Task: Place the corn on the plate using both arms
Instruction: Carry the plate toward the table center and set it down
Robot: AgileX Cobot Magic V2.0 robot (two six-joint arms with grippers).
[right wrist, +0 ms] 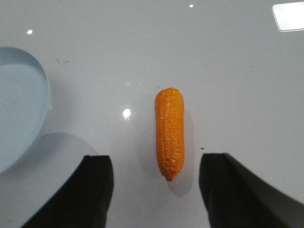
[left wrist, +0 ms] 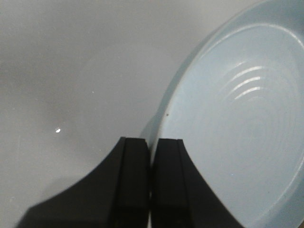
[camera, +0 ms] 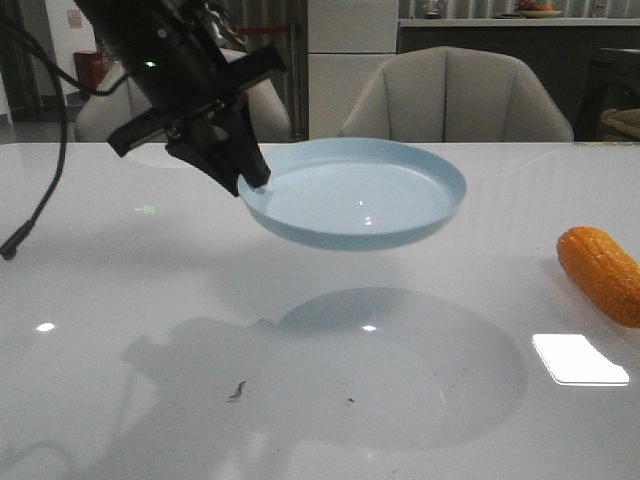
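Note:
My left gripper (camera: 250, 178) is shut on the left rim of the pale blue plate (camera: 360, 195) and holds it level above the white table; its shadow lies below. In the left wrist view the two black fingers (left wrist: 135, 180) pinch the plate's rim (left wrist: 164, 107). The orange corn (camera: 600, 272) lies on the table at the right edge of the front view. In the right wrist view the corn (right wrist: 169, 137) lies lengthwise, tapered end toward my right gripper (right wrist: 156, 161), which is open above the table, its fingers wide on either side of the tip. The plate's edge (right wrist: 19, 109) shows there too.
Beige chairs (camera: 455, 95) stand behind the table's far edge. A black cable (camera: 35, 210) hangs at the left down to the table. Small dark specks (camera: 238, 390) lie on the table near the front.

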